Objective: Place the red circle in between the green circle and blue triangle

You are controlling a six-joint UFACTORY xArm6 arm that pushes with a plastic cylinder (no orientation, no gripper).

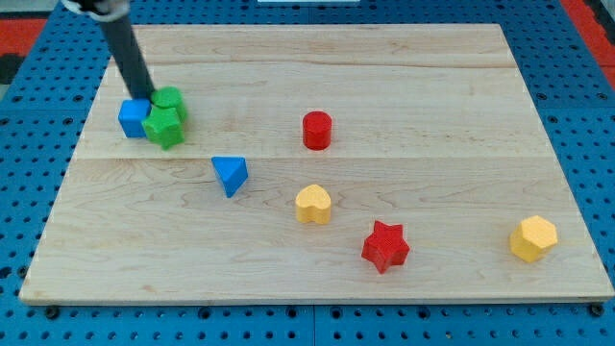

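The red circle stands near the board's middle. The blue triangle lies to its lower left. The green circle sits at the upper left, touching a green star just below it and a blue cube on its left. My tip is at the upper left, right above the blue cube and at the green circle's left edge. It is far left of the red circle.
A yellow heart lies below the red circle. A red star lies toward the bottom right. A yellow hexagon sits near the right edge. The wooden board rests on a blue pegboard.
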